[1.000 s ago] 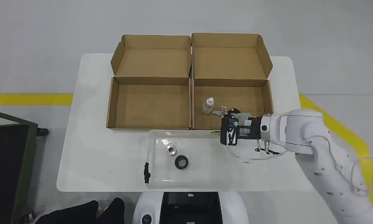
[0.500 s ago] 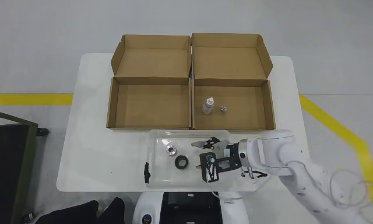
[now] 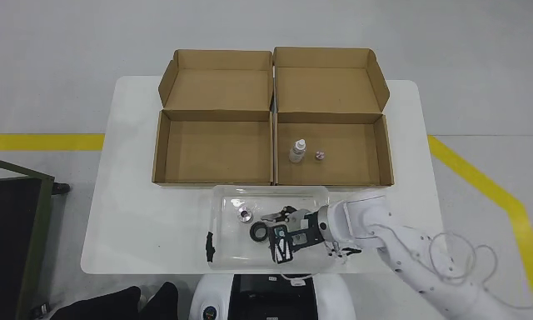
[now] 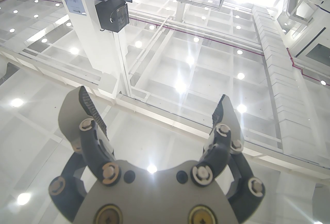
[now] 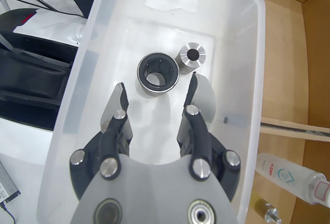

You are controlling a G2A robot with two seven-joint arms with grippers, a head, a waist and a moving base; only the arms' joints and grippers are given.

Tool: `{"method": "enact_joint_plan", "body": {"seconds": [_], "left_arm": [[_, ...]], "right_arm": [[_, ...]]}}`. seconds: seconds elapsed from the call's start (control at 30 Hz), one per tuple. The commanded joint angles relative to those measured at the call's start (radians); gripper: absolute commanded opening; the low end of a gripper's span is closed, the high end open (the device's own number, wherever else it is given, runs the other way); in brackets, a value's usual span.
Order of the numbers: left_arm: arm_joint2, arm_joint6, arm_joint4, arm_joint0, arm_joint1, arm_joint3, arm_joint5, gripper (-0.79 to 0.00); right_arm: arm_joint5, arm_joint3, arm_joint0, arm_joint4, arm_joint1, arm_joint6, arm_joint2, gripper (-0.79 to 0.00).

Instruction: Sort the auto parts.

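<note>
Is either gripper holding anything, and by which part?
Nothing is held. The right gripper is open in the clear bin, just short of the black bearing; the left gripper is open and empty.

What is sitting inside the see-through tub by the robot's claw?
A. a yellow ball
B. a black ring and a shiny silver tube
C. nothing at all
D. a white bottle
B: the black ring and the shiny silver tube stand side by side on the floor of the see-through tub, while the white bottle is over in the cardboard box.
</note>
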Motion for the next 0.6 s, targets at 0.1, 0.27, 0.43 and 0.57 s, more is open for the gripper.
{"method": "enact_joint_plan", "body": {"seconds": [0.1,0.27,0.43,0.57], "left_arm": [[0.0,0.0,0.0,0.0,0.0,0.0,0.0,0.0],[0.0,0.0,0.0,0.0,0.0,0.0,0.0,0.0],[0.0,0.0,0.0,0.0,0.0,0.0,0.0,0.0],[0.0,0.0,0.0,0.0,0.0,0.0,0.0,0.0]], "right_arm": [[0.012,0.056,0.028,-0.024,-0.017,-0.039,-0.045,-0.296],[0.029,0.094,0.051,-0.053,-0.035,-0.075,-0.086,-0.215],[0.049,0.128,0.066,-0.08,-0.05,-0.106,-0.117,-0.2],[0.054,0.149,0.076,-0.091,-0.058,-0.121,-0.129,-0.243]]}}
